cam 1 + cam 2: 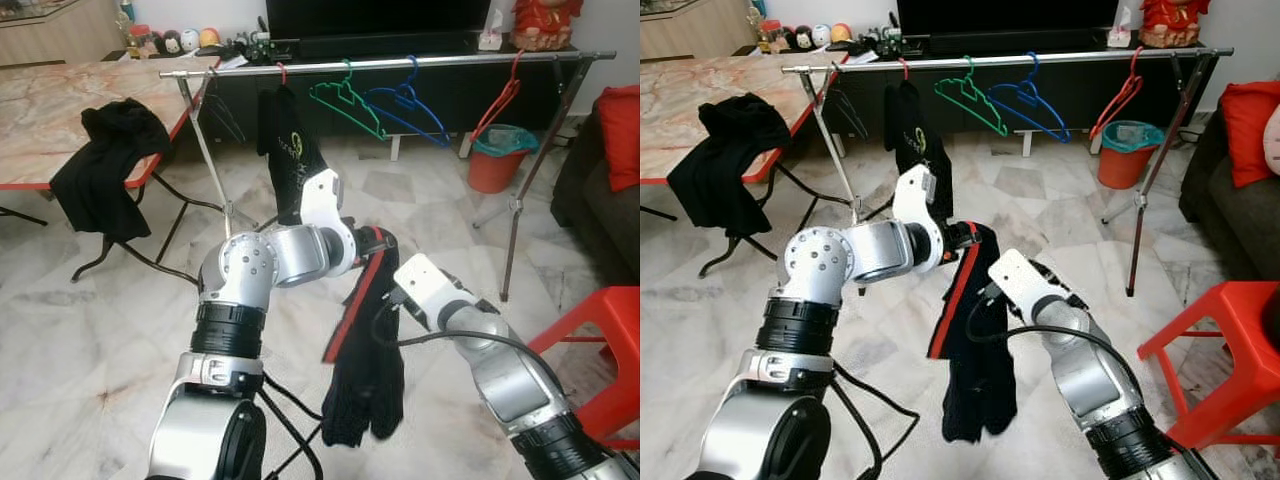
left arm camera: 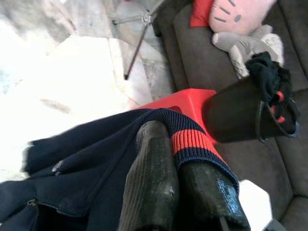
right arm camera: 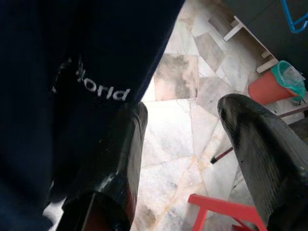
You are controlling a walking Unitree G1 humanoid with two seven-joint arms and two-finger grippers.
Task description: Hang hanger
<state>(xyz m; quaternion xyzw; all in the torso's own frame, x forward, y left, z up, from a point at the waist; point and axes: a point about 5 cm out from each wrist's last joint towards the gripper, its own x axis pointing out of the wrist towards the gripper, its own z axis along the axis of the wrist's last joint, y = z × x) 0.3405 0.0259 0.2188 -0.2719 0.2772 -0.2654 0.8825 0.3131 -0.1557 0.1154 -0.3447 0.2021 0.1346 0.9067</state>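
A dark navy garment (image 1: 365, 372) with a red stripe along its edge hangs between my two arms, low above the floor. My left gripper (image 2: 168, 150) is shut on its red-striped hem (image 2: 191, 142), and the cloth drapes over the black fingers (image 2: 149, 183). My right gripper (image 3: 185, 108) is open, one finger (image 3: 122, 154) lying against the garment's "World" lettering (image 3: 103, 92). Beyond stands a silver clothes rail (image 1: 450, 62) carrying a green hanger (image 1: 345, 98), a blue hanger (image 1: 405, 102), a red hanger (image 1: 500, 100) and a black garment (image 1: 285, 140) on a small red hook.
A red bucket (image 1: 497, 158) with a teal liner stands behind the rail. At the right are a red stool (image 1: 600, 335) and a dark sofa (image 1: 585, 170). At the left, black clothes (image 1: 108, 172) hang off a marble-top table (image 1: 50, 110).
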